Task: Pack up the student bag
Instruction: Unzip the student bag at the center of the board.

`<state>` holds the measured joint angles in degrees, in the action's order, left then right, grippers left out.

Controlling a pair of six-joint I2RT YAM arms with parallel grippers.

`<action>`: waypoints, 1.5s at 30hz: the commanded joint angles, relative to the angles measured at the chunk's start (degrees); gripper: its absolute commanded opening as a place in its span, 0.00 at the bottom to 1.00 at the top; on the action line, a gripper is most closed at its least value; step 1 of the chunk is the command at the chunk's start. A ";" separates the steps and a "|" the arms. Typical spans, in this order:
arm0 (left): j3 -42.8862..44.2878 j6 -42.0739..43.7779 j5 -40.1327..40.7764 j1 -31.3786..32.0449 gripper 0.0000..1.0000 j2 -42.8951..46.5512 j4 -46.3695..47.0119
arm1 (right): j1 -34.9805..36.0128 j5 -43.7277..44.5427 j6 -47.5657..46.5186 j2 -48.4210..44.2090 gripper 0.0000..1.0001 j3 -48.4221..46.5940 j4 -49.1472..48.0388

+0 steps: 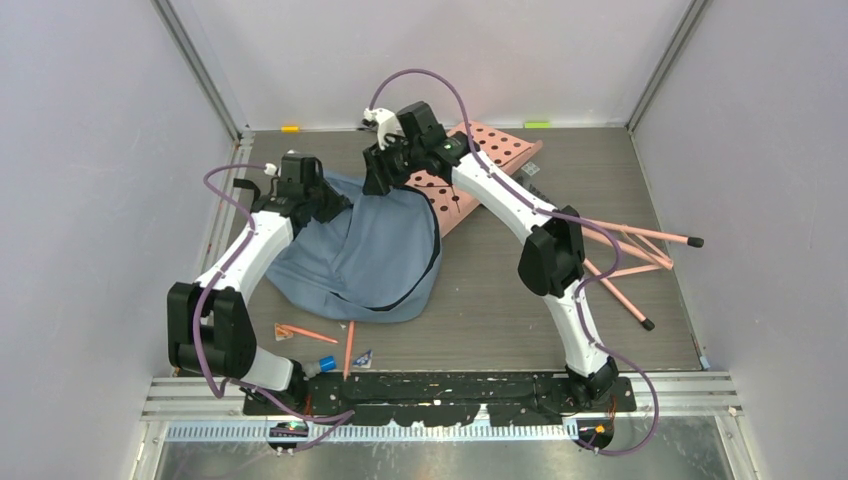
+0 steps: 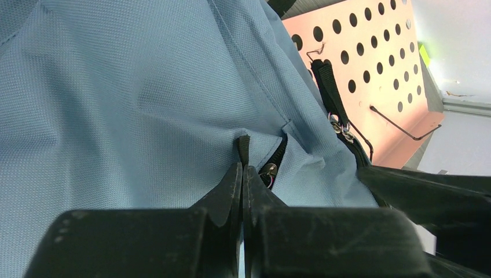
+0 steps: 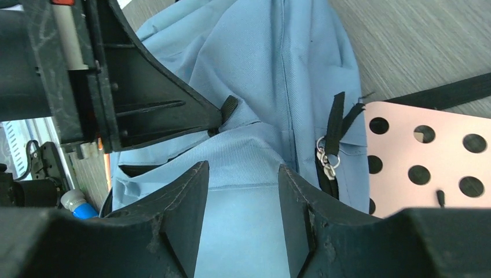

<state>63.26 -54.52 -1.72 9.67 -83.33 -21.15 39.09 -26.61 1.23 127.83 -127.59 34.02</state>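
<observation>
Left gripper [image 2: 242, 169] pinching student bag [image 1: 370, 255] tab; pink perforated board [image 1: 505, 150] just beside.

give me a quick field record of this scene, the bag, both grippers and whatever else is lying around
bag: student bag, slumped between the arms, beside the pink perforated board
left gripper: shut on a black tab on the bag
right gripper: open, jaws apart over the bag's fabric, gripping nothing
zipper pulls: black ribbons on silver rings, untouched, to the right in the right wrist view
loose items: orange pencil near the arm bases; pink rods with black tips on the right
</observation>
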 commanded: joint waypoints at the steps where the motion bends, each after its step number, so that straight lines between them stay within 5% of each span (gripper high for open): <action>1: -0.68 -0.23 -0.48 -0.27 0.00 2.51 1.20 | 0.36 -2.80 -2.26 1.96 0.53 -4.96 0.17; 22: 0.17 0.54 -1.03 -0.27 0.00 1.57 0.98 | 1.33 2.12 -8.18 6.25 0.46 -6.05 5.22; 26: -0.23 0.64 -0.92 -0.27 0.00 1.93 0.80 | 1.54 3.33 -8.79 7.64 0.38 -7.79 6.61; 31: -1.52 1.86 -0.08 -0.22 0.00 3.53 -0.54 | 1.86 10.87 -6.74 7.39 0.02 -7.41 4.55; 45: -16.18 4.30 1.98 -0.22 0.00 22.82 -6.93 | 1.87 19.50 -2.60 2.51 0.00 1.52 -6.72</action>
<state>49.43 -52.10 -1.02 9.67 -66.70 -24.40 41.30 -11.60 -2.33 134.23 -126.30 32.40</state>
